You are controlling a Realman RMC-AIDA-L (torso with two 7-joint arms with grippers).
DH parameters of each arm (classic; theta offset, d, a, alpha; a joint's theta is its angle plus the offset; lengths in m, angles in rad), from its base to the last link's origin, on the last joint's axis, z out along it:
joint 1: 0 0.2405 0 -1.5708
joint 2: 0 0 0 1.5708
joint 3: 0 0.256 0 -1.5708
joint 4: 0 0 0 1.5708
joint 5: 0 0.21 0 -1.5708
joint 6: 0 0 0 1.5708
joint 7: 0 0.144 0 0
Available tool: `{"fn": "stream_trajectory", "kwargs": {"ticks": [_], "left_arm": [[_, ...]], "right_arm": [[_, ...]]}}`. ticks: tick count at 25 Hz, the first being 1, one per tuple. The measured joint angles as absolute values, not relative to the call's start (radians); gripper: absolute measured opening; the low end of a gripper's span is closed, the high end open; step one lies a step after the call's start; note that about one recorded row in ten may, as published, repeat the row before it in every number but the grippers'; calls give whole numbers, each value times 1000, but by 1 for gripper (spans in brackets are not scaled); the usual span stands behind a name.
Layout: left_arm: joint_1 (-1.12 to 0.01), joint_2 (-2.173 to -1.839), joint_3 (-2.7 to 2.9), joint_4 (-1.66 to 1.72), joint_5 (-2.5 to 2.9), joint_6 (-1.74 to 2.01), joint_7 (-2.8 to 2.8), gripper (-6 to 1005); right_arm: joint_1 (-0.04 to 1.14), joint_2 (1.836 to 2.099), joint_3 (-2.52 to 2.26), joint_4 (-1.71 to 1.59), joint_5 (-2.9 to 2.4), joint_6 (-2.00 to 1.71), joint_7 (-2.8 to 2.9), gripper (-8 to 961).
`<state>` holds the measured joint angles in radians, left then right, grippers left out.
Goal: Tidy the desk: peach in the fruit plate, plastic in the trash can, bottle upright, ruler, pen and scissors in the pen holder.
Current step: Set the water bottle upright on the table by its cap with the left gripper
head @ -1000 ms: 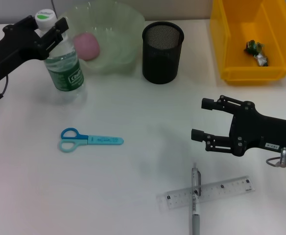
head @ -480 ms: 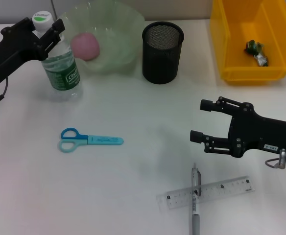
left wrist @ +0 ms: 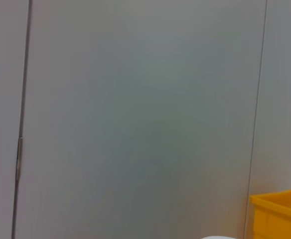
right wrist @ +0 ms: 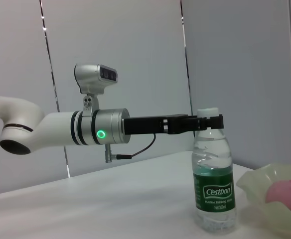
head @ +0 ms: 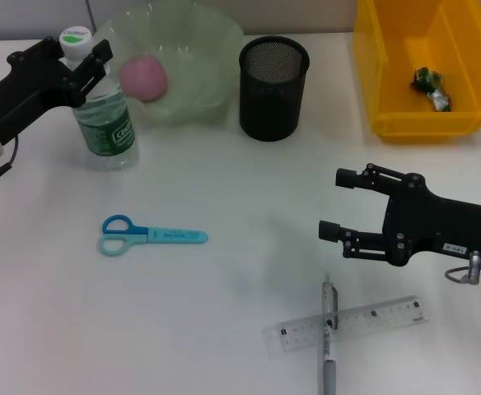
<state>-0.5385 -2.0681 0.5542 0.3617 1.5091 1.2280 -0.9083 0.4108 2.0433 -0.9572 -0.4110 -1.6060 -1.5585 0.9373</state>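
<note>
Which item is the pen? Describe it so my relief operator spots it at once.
Start at the right gripper hovering over the table's near right part. Just nearer than it lies a clear ruler. The pen is the slim grey stick crossing over that ruler, the only opaque thing there.

A: How many containers are on the desk?
B: 3: 1 pale green fruit plate [head: 212, 49], 1 black mesh pen holder [head: 273, 90], 1 yellow trash can [head: 397, 99].
A: And inside them?
B: 1 pink peach [head: 144, 78] in the plate, 1 crumpled plastic scrap [head: 431, 88] in the can.
A: Stationery?
B: 1 blue scissors [head: 150, 235], 1 clear ruler [head: 372, 319], 1 pen [head: 329, 346].
A: Bottles?
B: 1 water bottle [head: 102, 111].
A: Grippers?
B: 2: 1 left gripper [head: 82, 62], 1 right gripper [head: 339, 203].
</note>
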Motion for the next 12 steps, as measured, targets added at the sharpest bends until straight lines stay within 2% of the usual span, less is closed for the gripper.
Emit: {"fn": "stream_trajectory", "kwargs": {"ticks": [12], "left_arm": [[-540, -2068, 559, 360, 1513, 1222, -908, 442]], "right_arm": [[416, 2045, -952, -411, -1615, -1557, 937, 818]]}}
